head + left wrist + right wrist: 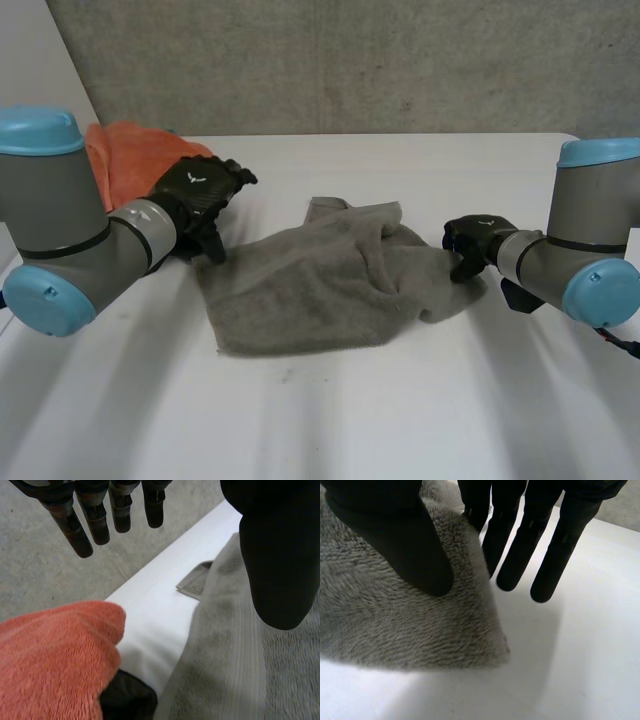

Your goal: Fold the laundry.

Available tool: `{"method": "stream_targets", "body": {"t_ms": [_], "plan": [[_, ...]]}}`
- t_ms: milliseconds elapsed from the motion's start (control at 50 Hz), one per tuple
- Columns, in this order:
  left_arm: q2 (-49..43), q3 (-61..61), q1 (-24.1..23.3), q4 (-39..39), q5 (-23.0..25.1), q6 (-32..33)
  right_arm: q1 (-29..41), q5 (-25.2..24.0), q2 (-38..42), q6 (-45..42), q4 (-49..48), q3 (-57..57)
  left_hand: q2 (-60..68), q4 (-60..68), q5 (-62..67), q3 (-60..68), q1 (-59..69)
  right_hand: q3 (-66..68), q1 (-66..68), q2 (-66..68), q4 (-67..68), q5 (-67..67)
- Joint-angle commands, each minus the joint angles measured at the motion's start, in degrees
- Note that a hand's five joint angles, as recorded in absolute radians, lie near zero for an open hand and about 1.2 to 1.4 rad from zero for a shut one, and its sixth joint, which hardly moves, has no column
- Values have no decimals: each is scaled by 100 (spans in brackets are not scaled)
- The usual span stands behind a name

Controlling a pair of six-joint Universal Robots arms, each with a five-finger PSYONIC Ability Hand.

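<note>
Laundry sits in the middle of the white table: a grey towel, rumpled, with its far right part bunched and folded over on itself. An orange towel lies heaped at the far left corner, apart from the grey one. The left hand hangs between the two, just beside the grey towel's far-left corner. Its fingers are straight and spread, and its thumb is poised above the grey cloth, gripping nothing. The right hand is at the towel's right edge. There its thumb lies on top of the pile and its straight fingers sit just past the edge, pinching the cloth between them.
</note>
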Motion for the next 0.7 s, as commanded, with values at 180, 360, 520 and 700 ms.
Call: {"method": "stream_targets", "body": {"t_ms": [180, 360, 520, 700], "plan": [[-605, 1655, -394, -298, 421, -617, 407, -553, -2427, -367, -399, 1044, -150, -138, -288, -216, -144, 1542, 1762, 1475, 1536, 1557], [-1519, 2948, -982, -1387, 931, -599, 741, -1107, -3412, -746, -390, 1273, -150, -138, -288, -216, -144, 1542, 1762, 1475, 1536, 1557], [-2222, 3248, -1466, -1775, 853, -380, 952, -1134, -3501, -851, -285, 1255, -150, -138, -288, -216, -144, 1542, 1762, 1475, 1536, 1557], [-2425, 3511, -1581, -1635, 273, -353, 908, -1072, -3422, -1010, -320, 1177, 6850, 6861, 6711, 6784, 6856, 1542, 1762, 1475, 1536, 1557]]}}
